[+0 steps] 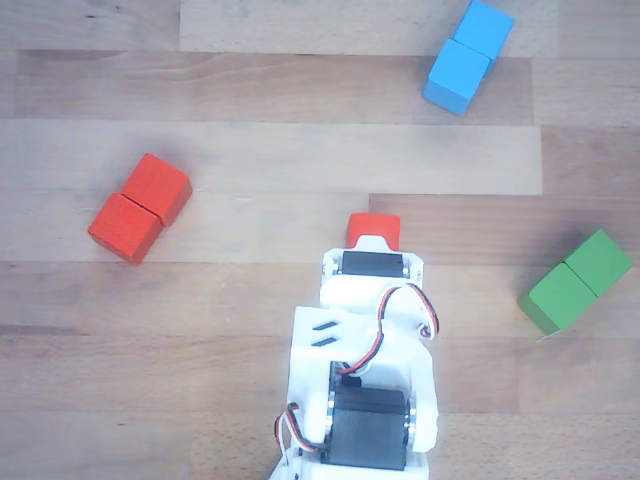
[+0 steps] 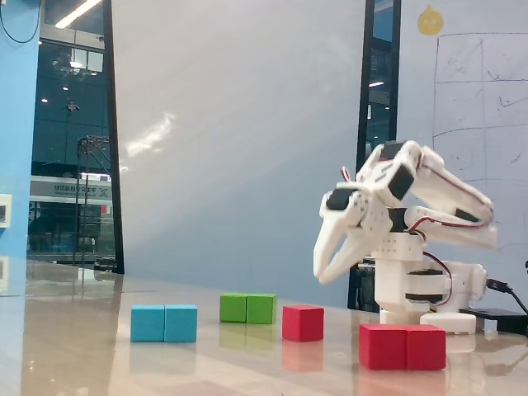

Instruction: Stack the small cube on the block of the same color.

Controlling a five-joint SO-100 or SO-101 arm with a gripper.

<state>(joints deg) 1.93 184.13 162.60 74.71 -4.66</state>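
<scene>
The small red cube [image 1: 373, 227] lies on the wooden table, its near part hidden under my arm in the other view; in the fixed view it [image 2: 303, 322] stands alone in the middle. The red two-cube block [image 1: 140, 208] lies apart from it, at the left in the other view and at the front right in the fixed view [image 2: 403, 346]. My gripper [image 2: 323, 279] points down, hangs a little above and just right of the small cube, and is closed and empty. In the other view its tips are hidden under the white wrist [image 1: 372, 270].
A blue two-cube block [image 1: 468, 56] lies at the top right and a green two-cube block [image 1: 577, 282] at the right of the other view. In the fixed view the blue block [image 2: 164, 322] and the green block [image 2: 247, 308] stand left of the cube. The arm's base [image 2: 421, 289] stands at the right.
</scene>
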